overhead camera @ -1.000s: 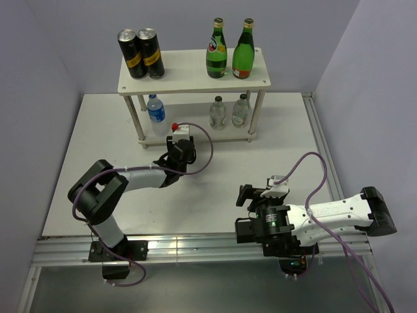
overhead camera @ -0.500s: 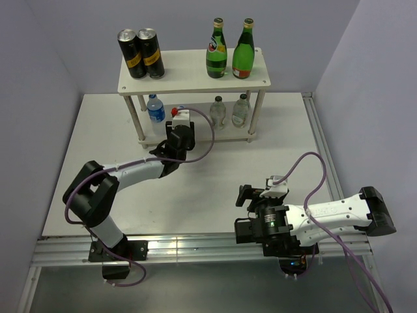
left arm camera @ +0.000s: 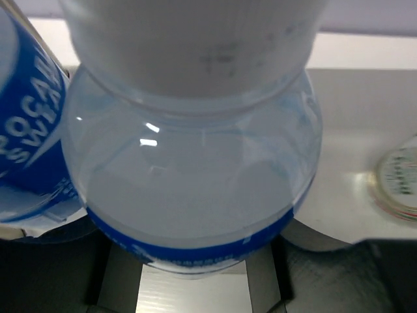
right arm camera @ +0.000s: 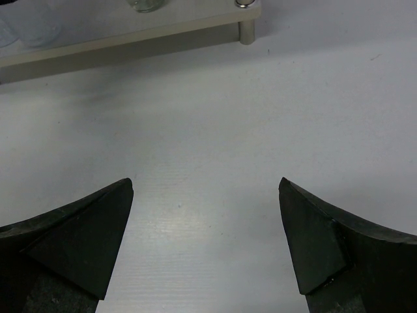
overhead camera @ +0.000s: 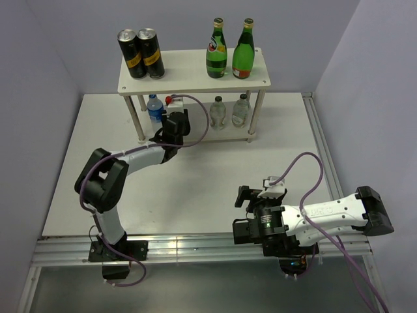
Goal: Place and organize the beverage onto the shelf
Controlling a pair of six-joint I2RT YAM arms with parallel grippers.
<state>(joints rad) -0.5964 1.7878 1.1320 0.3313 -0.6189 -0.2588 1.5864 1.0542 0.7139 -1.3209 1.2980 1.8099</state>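
Note:
The cream-white two-tier shelf (overhead camera: pixel 189 77) stands at the back of the table. My left gripper (overhead camera: pixel 171 112) reaches under its upper board and is shut on a clear bottle with a blue band (left arm camera: pixel 195 189), which fills the left wrist view. In the top view the wrist and upper board mostly hide this bottle. A blue-labelled water bottle (overhead camera: pixel 155 108) stands on the lower tier just left of it, and also shows in the left wrist view (left arm camera: pixel 26 130). My right gripper (overhead camera: pixel 251 195) is open and empty over bare table (right arm camera: pixel 205 222).
Two black cans (overhead camera: pixel 142 53) and two green bottles (overhead camera: pixel 229 49) stand on the upper board. Two clear bottles (overhead camera: pixel 229 111) stand on the lower tier at the right. Walls close in the table on three sides. A rail runs along the near edge.
My left arm has carried the bottle away from the table's middle, back toward the shelf and in under the upper board beside the blue-labelled bottle. The right arm has barely moved.

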